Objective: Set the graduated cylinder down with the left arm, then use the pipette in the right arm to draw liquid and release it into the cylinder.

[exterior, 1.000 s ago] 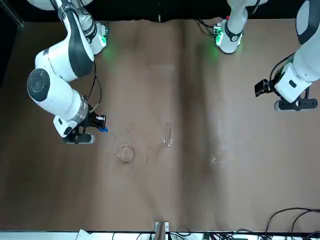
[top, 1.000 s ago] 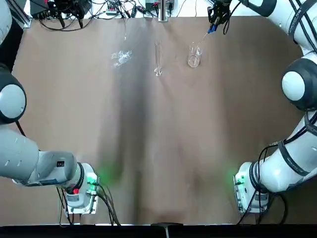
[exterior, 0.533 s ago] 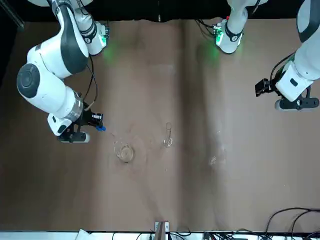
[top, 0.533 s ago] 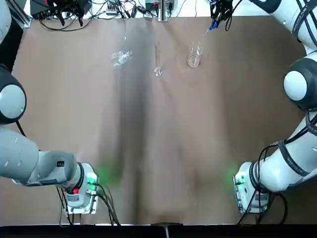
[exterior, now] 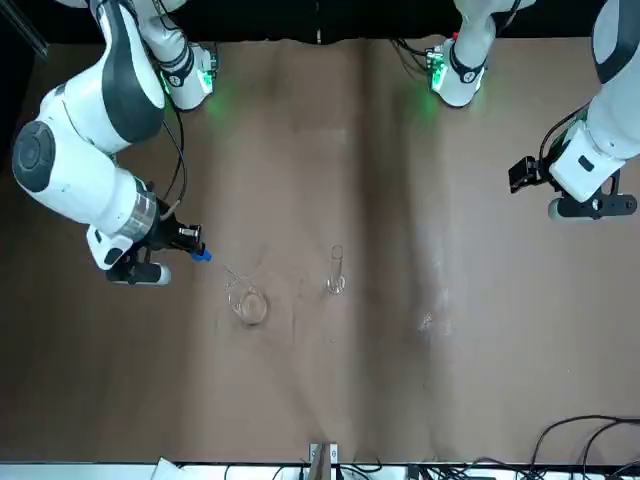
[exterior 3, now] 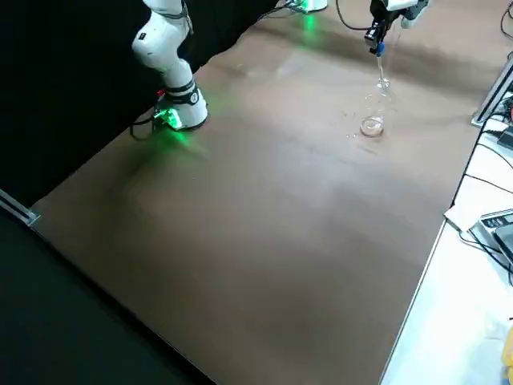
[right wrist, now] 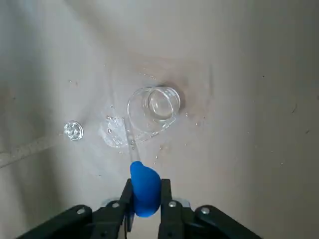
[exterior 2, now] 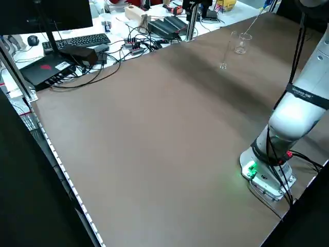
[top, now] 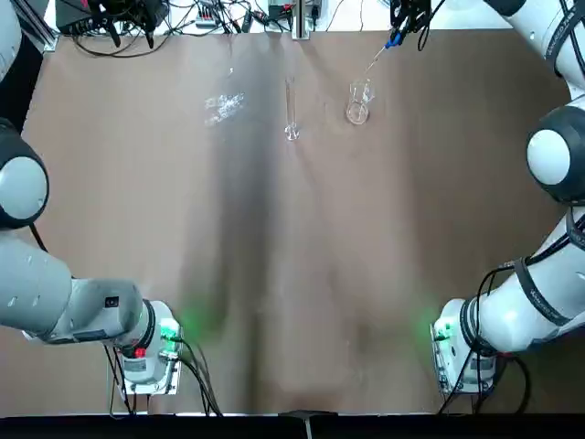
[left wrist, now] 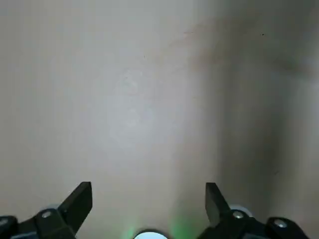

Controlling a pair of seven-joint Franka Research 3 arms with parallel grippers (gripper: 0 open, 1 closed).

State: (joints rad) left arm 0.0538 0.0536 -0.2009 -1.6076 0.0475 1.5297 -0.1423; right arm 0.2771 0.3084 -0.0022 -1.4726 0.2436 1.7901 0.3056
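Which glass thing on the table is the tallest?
The graduated cylinder, a thin tube standing in the middle. The beaker beside it is short and wide; the glass piece sits low.

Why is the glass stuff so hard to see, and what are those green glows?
Top view: the clear graduated cylinder and beaker almost vanish against the brown table, with a dark shadow band down its middle. Front view: green lights glow at both arm bases. Right wrist view: the blue pipette bulb stands out sharply in the right tool.
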